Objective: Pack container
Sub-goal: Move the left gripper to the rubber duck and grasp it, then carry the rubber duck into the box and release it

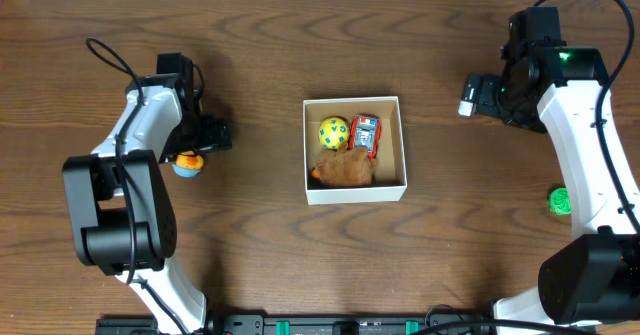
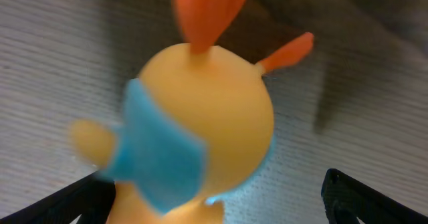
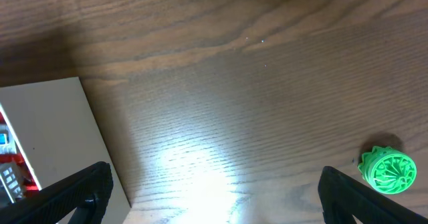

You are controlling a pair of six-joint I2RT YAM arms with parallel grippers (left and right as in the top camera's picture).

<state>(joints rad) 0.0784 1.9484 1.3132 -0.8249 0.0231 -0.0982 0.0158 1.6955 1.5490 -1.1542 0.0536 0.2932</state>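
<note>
Container: a small square cardboard box (image 1: 355, 192), white outside and brown inside, stands open-topped at the middle of the table (image 1: 250, 55), between the two arms.
Inside the container: a yellow ball with green spots (image 1: 333, 133) at the back left, a red toy car (image 1: 365, 135) just beside it, and a brown plush toy (image 1: 345, 169) along the front wall.
Left gripper (image 2: 221, 197): jaws spread wide, low over the table well to the left of the container, with a toy between the fingers; no squeeze on it shows.
Toy at left gripper: a yellow figure (image 2: 207, 117) with a light blue patch and orange tips, blurred in the wrist view.
Right gripper (image 3: 217, 194): jaws wide apart and holding nothing, over bare wood to the right of the container, whose white wall shows at the edge of the wrist view.
Green toy (image 1: 560, 202): a round ridged piece on the table near the right arm, well apart from the container.
</note>
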